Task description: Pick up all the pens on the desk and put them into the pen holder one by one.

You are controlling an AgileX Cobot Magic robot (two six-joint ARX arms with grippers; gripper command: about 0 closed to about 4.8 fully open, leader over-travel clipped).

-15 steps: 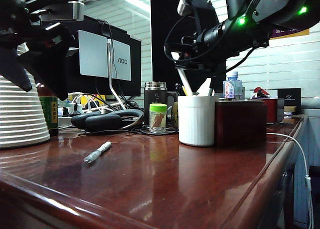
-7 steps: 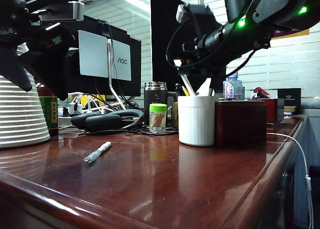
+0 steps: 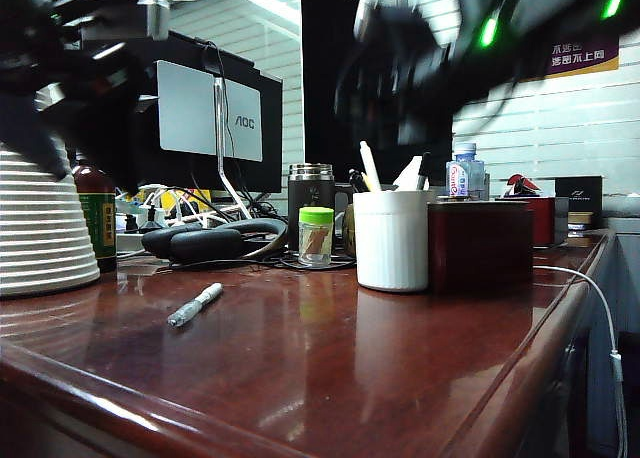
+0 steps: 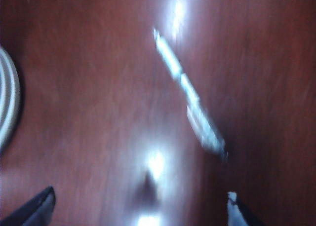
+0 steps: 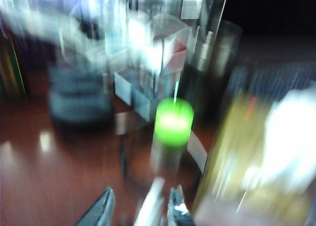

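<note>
The white ribbed pen holder (image 3: 392, 240) stands on the reddish-brown desk (image 3: 330, 368). An all-white pen (image 3: 368, 166) leans in it among other pens. My right gripper (image 5: 138, 208) is a blur above the holder in the exterior view. Its jaws are open, and the white pen (image 5: 153, 201) shows between them, close to one finger (image 5: 175, 206). A short silvery pen (image 3: 195, 305) lies on the desk at the front left. My left gripper (image 4: 138, 211) hovers open over that pen (image 4: 187, 93), fingertips wide apart.
A dark red box (image 3: 480, 243) touches the holder's right side. Behind stand a steel tumbler (image 3: 311, 193), a green-capped jar (image 3: 316, 236), black headphones (image 3: 210, 240) and monitors. A white ribbed object (image 3: 40, 228) and a green bottle (image 3: 98, 213) sit at the left. A white cable (image 3: 600, 308) hangs over the right edge.
My right gripper has opened and risen from the pen holder, leaving the white pen standing in it. The left gripper and the silvery pen stay where they were.
</note>
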